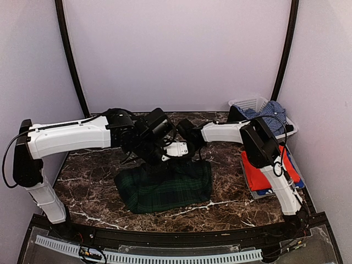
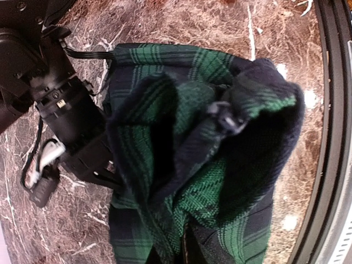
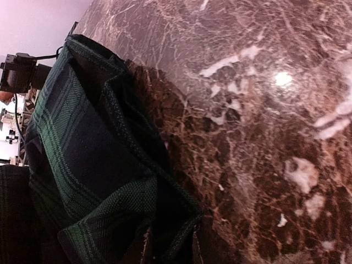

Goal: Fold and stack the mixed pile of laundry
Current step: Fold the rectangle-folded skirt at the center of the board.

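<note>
Left tool point(image 1: 156, 155) pinches the tartan skirt point(image 1: 165, 190); right tool point(image 1: 190, 149), we cannot tell, and the left is higher.

White shells on the left arm point(image 1: 66, 137) and right arm point(image 1: 278, 187), chunky black joints and wrists, thin black cable point(image 2: 91, 54) trailing alongside.

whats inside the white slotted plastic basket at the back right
A light blue patterned shirt fills the white slotted plastic basket and hangs over its rim; a black garment shows at its left corner. Whatever lies under the shirt is covered.
</note>
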Controlling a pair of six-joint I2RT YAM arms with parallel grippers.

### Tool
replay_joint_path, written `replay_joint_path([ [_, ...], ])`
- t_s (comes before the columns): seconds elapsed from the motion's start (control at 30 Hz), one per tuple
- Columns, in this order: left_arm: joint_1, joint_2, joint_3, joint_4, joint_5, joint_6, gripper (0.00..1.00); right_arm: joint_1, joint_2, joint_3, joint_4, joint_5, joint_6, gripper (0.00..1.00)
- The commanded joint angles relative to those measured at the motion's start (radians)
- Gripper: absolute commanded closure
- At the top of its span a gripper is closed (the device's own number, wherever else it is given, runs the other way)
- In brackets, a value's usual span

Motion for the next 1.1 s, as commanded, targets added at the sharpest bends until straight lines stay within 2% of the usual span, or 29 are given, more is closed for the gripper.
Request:
replay_joint_path([
  [0.0,0.031,0.022,0.041,0.062,-0.023,0.086,1.00,0.029,0.002,-0.031,-0.015,-0.014,-0.018,0.79],
  [0.5,0.124,0.053,-0.105,0.228,-0.054,0.143,0.94,0.029,-0.012,-0.016,-0.026,-0.038,-0.012,0.78],
  [0.77,0.147,0.050,-0.138,0.281,-0.186,0.128,0.80,-0.004,-0.037,0.043,-0.063,0.023,0.018,0.69],
  [0.97,0.161,-0.054,-0.174,0.316,-0.230,0.045,0.69,-0.105,-0.097,0.119,-0.077,0.108,0.094,0.64],
  [1.07,0.182,-0.090,-0.195,0.337,-0.307,-0.021,0.62,-0.164,-0.139,0.128,-0.058,0.159,0.139,0.63],
])
